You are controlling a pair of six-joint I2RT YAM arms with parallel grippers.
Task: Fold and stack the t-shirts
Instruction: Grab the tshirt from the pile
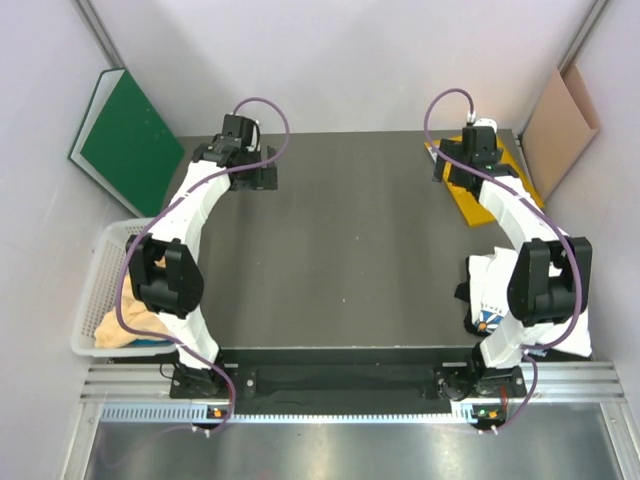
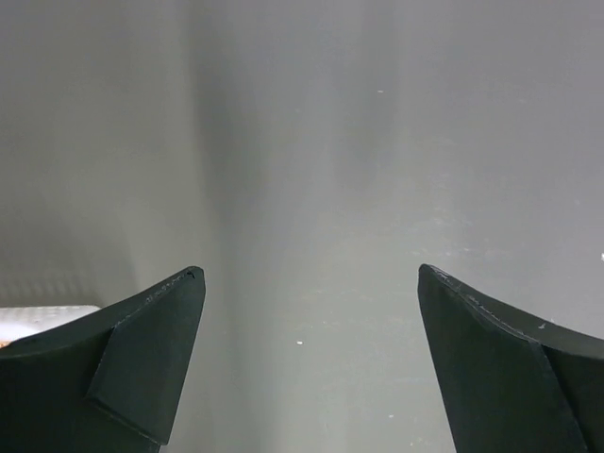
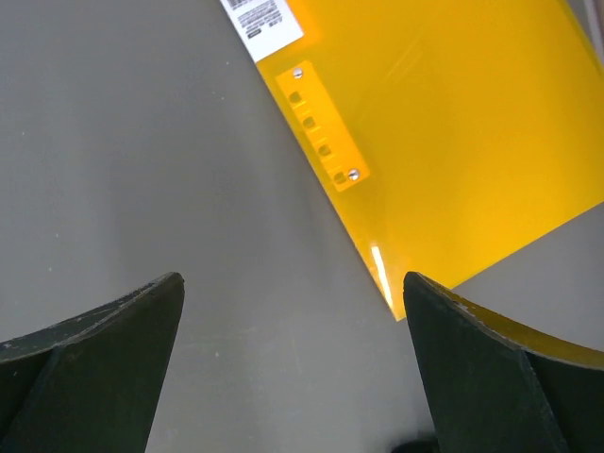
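Observation:
A pale peach-yellow t-shirt [image 1: 118, 328] lies crumpled in a white basket [image 1: 95, 285] off the table's left edge, with a sliver of a teal-blue t-shirt [image 1: 150, 343] under it. A white t-shirt with small blue-orange print [image 1: 489, 290] lies bunched at the near right, partly hidden behind the right arm. My left gripper [image 1: 258, 172] [image 2: 310, 274] is open and empty over bare table at the far left. My right gripper [image 1: 452, 170] [image 3: 293, 278] is open and empty at the far right, beside the bright-yellow folder.
The flat bright-yellow folder [image 1: 465, 203] [image 3: 453, 123] lies at the table's far right. A green board [image 1: 125, 140] leans on the left wall and a piece of cardboard [image 1: 560, 125] on the right wall. The dark table [image 1: 340, 250] lies between the arms.

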